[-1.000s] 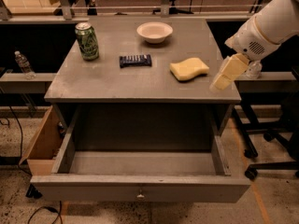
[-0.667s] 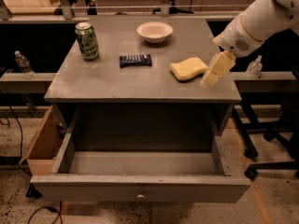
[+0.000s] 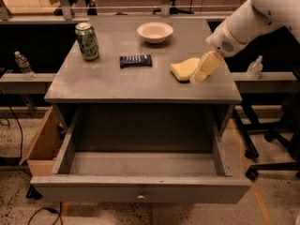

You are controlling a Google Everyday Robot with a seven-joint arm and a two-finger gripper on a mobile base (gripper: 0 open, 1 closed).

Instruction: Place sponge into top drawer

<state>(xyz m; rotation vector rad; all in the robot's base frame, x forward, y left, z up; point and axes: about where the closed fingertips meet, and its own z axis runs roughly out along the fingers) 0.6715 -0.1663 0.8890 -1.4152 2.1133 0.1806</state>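
On the tabletop, gripper (image 3: 205, 68) above the sponge (image 3: 183, 69), drawer (image 3: 140, 189) open below

Toward the right side of the grey table (image 3: 117, 81) lies the pale yellow sponge, flat on the surface and not yet in the drawer. The gripper comes down at a slant from the white arm (image 3: 248, 20) on the right, and its yellowish tip is still in the air above the sponge's right side, partly covering it. Whether it is spread or closed cannot be told from this angle.

Under the tabletop the wide grey top drawer is pulled well out, with a small metal knob (image 3: 140, 197) in the middle of its front panel. A tan wooden drawer (image 3: 44, 142) sticks out just to its left.

Also on the table are a green can (image 3: 87, 41) standing at the back left, a white bowl (image 3: 155, 32) at the back centre, and a dark wrapped bar (image 3: 135, 60) lying between the can and the sponge.
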